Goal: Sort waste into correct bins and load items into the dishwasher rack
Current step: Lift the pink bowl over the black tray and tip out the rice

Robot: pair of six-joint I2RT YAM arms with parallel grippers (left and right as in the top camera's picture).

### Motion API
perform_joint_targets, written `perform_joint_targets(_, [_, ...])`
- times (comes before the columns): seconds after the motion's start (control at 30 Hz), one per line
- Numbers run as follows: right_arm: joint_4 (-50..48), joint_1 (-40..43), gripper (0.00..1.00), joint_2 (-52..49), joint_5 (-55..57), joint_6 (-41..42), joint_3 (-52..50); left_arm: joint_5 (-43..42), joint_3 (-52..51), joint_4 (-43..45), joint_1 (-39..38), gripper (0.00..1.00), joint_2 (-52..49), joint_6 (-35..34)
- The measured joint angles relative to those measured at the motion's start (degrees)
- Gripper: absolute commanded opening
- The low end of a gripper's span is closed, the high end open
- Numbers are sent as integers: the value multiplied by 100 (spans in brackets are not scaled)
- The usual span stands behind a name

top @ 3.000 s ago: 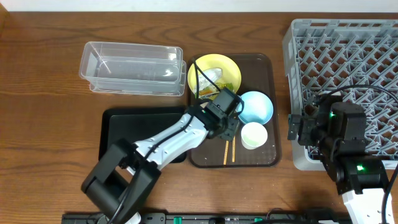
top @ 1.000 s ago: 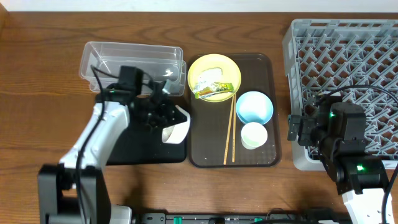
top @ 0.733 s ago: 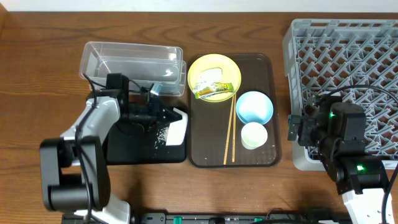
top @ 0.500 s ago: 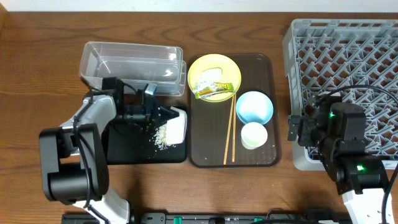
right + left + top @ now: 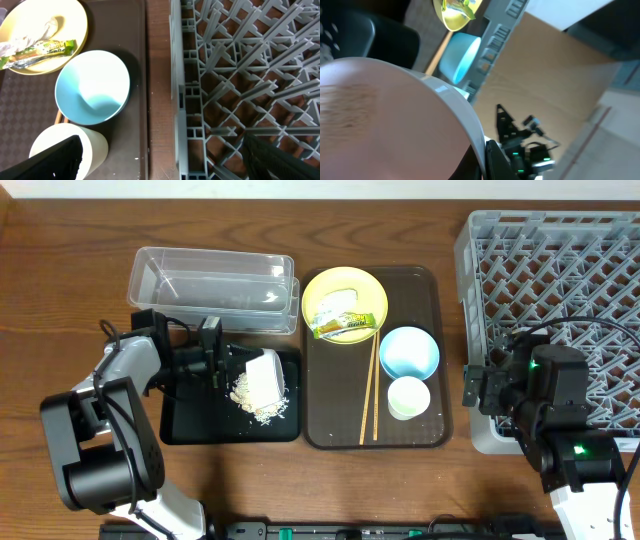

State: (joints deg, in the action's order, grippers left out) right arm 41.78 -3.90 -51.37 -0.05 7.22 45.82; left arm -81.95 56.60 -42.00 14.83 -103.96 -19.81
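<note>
My left gripper is shut on the rim of the white bowl, which is tipped on its side over the black tray. The bowl fills the left wrist view, pinched at my left gripper. Whitish rice scraps lie heaped on the tray beside the bowl. The clear tub stands behind. The yellow plate carries the green-and-yellow wrapper. Chopsticks, the light blue bowl and the white cup rest on the brown tray. My right gripper hangs open between the cup and the dishwasher rack.
The brown serving tray lies in the middle, with a narrow strip of wooden table between it and the rack wall. The white cup sits just ahead of my right gripper's left finger.
The left arm has drawn the white bowl leftwards over the black tray and tipped it further. More rice has spilled out into a heap. The right arm has not moved.
</note>
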Motion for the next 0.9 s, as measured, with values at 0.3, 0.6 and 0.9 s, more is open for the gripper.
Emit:
perform_joint_targets(0.3, [0,0,98,0,0,0,0,-533,0,0,39,6,0,-728])
perform_joint_targets(0.6, [0,0,99,0,0,0,0,-649,0,-52,39,6,0,-1043])
perform_joint_targets(0.9, [0,0,99,0,0,0,0,-664,0,-61,39,6,0,-1532])
